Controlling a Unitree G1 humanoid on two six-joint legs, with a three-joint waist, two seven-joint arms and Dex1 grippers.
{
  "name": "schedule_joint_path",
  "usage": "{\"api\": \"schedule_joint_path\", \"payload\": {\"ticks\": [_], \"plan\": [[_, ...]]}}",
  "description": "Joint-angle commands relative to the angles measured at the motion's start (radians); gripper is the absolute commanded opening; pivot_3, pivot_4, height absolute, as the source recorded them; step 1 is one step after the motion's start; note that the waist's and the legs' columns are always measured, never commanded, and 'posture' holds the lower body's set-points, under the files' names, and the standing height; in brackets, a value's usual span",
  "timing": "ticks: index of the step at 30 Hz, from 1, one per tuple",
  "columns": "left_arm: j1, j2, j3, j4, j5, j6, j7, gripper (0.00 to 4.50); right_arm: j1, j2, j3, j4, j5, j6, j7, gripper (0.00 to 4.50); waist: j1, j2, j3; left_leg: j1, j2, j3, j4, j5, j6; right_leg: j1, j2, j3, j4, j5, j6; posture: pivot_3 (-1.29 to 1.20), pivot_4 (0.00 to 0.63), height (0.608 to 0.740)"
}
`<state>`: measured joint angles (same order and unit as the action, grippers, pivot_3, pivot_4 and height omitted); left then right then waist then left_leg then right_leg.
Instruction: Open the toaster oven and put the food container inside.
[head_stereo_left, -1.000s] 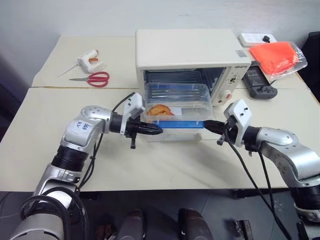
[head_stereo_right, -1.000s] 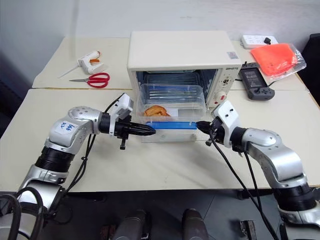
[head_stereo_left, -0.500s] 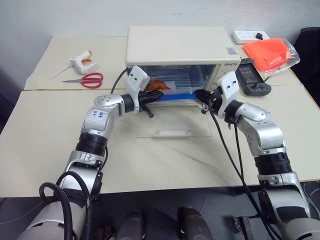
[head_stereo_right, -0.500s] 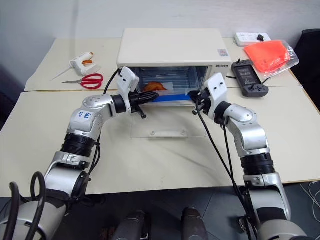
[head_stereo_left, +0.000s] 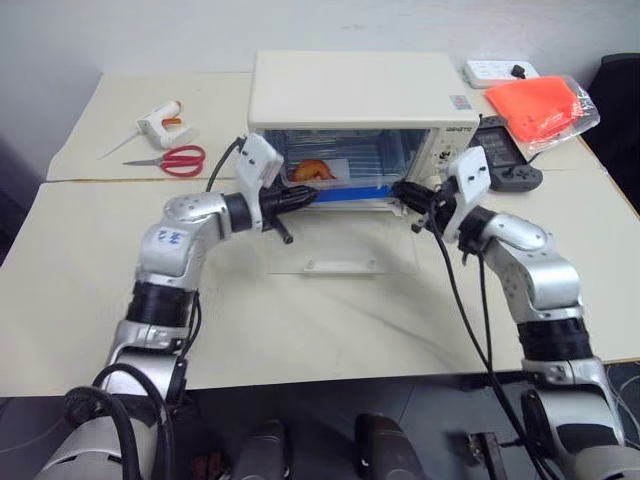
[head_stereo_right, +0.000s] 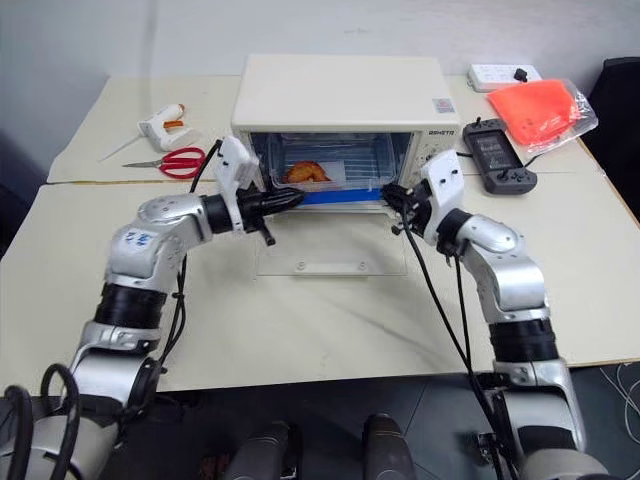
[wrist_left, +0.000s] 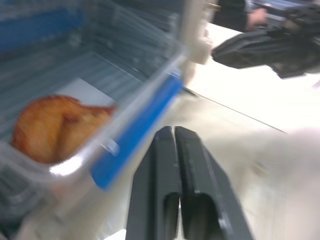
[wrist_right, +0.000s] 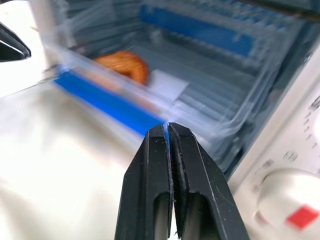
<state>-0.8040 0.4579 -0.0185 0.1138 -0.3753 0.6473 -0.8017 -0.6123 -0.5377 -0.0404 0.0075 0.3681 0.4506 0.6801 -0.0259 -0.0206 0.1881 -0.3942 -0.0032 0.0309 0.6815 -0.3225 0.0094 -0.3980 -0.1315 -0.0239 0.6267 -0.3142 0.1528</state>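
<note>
The food container (head_stereo_left: 335, 178) sat inside the toaster oven (head_stereo_left: 355, 110) at upper centre, its glass door lying open on the counter (head_stereo_left: 330, 320). Left tool (head_stereo_left: 308, 196) and right tool (head_stereo_left: 398, 190) flanked it, both pinched closed, holding nothing.

Toaster oven (head_stereo_left: 350, 95): large cream-white boxy countertop unit, standing upright at the middle of the table's far side. Glass door dropped fully open, lying flat on the tabletop in front of the cavity, its white bar handle at the near edge. Control knobs and a red button on the right front panel. Food container (head_stereo_right: 325, 180): clear rectangular plastic box with a blue clip strip along its near side; sits inside the oven cavity, upright, holding orange-brown food and a white piece.
</note>
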Motion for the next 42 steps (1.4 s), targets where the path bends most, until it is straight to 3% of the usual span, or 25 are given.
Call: {"api": "schedule_joint_path", "payload": {"ticks": [1, 8, 12, 16, 20, 22, 26, 33, 34, 42], "plan": [[0.039, 0.091, 0.063, -0.211, -0.130, 0.101, -0.090, 1.12, 0.059, -0.080, -0.077, -0.191, 0.093, 0.096, 0.050, 0.06, 0.001, 0.000, 0.000, 0.000, 0.000, 0.000, 0.001, 0.000, 0.000, 0.000, 0.000, 0.000, 0.000, 0.000, 0.000, 0.00, 0.150, 0.740], [0.114, 0.332, 0.239, -0.332, -0.298, 0.256, -0.180, 3.19, 0.304, -0.250, -0.272, -0.455, 0.272, 0.299, 0.099, 0.06, 0.005, 0.000, 0.000, 0.000, 0.000, -0.002, 0.000, 0.000, 0.000, 0.001, 0.000, 0.000, -0.001, 0.000, 0.000, 0.00, 0.150, 0.740], [0.187, 0.487, 0.336, -0.323, -0.339, 0.275, -0.265, 4.38, 0.472, -0.259, -0.379, -0.558, 0.351, 0.391, 0.065, 0.97, 0.005, 0.000, 0.000, 0.004, 0.001, -0.002, -0.002, -0.001, 0.001, 0.005, 0.000, 0.000, -0.002, 0.000, -0.001, 0.00, 0.150, 0.740], [0.212, 0.537, 0.354, -0.319, -0.339, 0.253, -0.276, 4.50, 0.552, -0.224, -0.381, -0.592, 0.348, 0.395, 0.008, 2.27, 0.008, 0.000, 0.000, 0.004, 0.001, -0.001, -0.002, -0.001, 0.001, 0.005, 0.000, 0.001, -0.002, 0.000, -0.001, 0.00, 0.150, 0.740], [0.200, 0.541, 0.352, -0.326, -0.341, 0.241, -0.254, 4.50, 0.627, -0.167, -0.291, -0.613, 0.268, 0.333, -0.046, 3.62, 0.020, 0.000, 0.000, 0.005, 0.001, 0.000, -0.002, -0.001, 0.001, 0.005, 0.000, 0.002, -0.002, 0.000, -0.001, 0.00, 0.150, 0.740], [0.188, 0.543, 0.347, -0.324, -0.342, 0.241, -0.246, 4.50, 0.640, -0.124, -0.249, -0.588, 0.238, 0.318, -0.090, 3.62, 0.023, 0.000, 0.000, 0.004, 0.001, 0.000, -0.002, -0.001, 0.001, 0.004, 0.000, 0.002, -0.002, 0.000, -0.001, 0.00, 0.150, 0.740], [0.173, 0.555, 0.352, -0.313, -0.348, 0.236, -0.248, 4.50, 0.659, -0.056, -0.169, -0.529, 0.167, 0.249, -0.118, 2.73, 0.023, 0.000, 0.000, 0.004, 0.000, 0.001, -0.002, -0.001, 0.001, 0.004, 0.000, 0.003, -0.002, 0.000, -0.001, 0.00, 0.150, 0.740], [0.163, 0.584, 0.345, -0.294, -0.338, 0.216, -0.266, 4.50, 0.565, 0.042, -0.078, -0.385, 0.074, 0.150, -0.172, 0.24, 0.017, 0.000, 0.000, 0.005, 0.000, 0.003, -0.002, -0.001, 0.001, 0.003, 0.001, 0.004, -0.001, 0.000, -0.001, 0.00, 0.150, 0.740], [0.161, 0.585, 0.344, -0.294, -0.338, 0.215, -0.267, 4.50, 0.543, 0.052, -0.070, -0.354, 0.054, 0.137, -0.186, 0.04, 0.017, 0.000, 0.000, 0.005, 0.001, 0.003, -0.002, -0.001, 0.001, 0.003, 0.001, 0.004, -0.001, 0.000, -0.001, 0.00, 0.150, 0.740], [0.134, 0.574, 0.328, -0.281, -0.346, 0.202, -0.262, 4.50, 0.415, 0.085, -0.057, -0.246, 0.030, 0.083, -0.169, 0.04, 0.019, 0.000, 0.000, 0.004, 0.000, 0.003, -0.003, -0.001, 0.001, 0.002, 0.001, 0.004, 0.000, -0.001, -0.001, 0.00, 0.150, 0.740]]}}
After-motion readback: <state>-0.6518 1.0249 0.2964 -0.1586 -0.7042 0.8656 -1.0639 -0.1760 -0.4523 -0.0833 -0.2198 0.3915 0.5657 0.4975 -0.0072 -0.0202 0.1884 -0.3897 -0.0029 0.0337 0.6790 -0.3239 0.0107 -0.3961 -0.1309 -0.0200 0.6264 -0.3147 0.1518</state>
